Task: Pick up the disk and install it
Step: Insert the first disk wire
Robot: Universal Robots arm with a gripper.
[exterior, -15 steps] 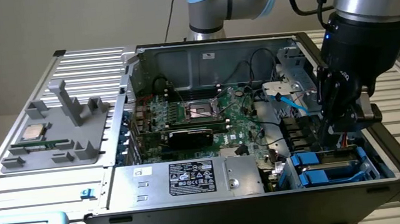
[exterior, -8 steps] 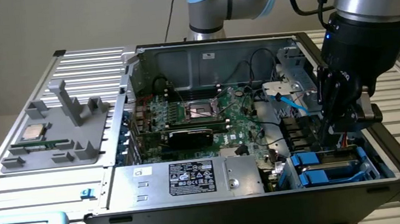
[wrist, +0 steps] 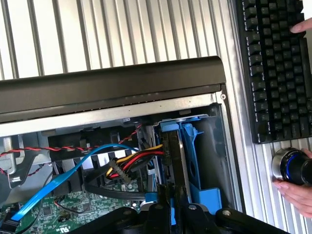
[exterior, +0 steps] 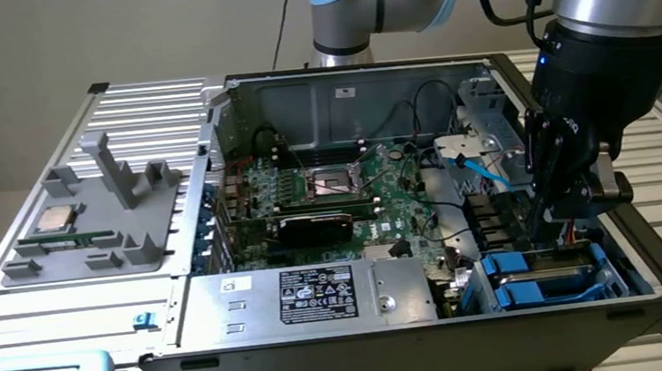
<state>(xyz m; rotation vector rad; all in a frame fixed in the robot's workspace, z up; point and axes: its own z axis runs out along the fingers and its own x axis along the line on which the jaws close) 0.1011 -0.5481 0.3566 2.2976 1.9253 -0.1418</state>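
Disk (wrist: 175, 165) work looks well along from where I sit: my gripper (exterior: 553, 219) is down inside the open computer case (exterior: 336, 103), at the drive bay (exterior: 547, 276) in the corner on the exterior view's right, next to the large silver box (exterior: 305, 297). On the wrist view the jaws are nearly closed, pinching the edge of the disk, which stands on its edge between blue rails (wrist: 195, 161) in the bay, just beside a bundle of coloured cables (wrist: 139, 161) and a flat blue cable (wrist: 63, 178). I judge the pick-up done and the insertion partly done; whether the disk is fully seated I cannot tell. A keyboard (wrist: 273, 68) and a person's hand (wrist: 295, 190) on a round knob (wrist: 287, 165) sit outside the case. The grey tray (exterior: 92, 227) on the exterior view's left holds a small chip (exterior: 57, 218).
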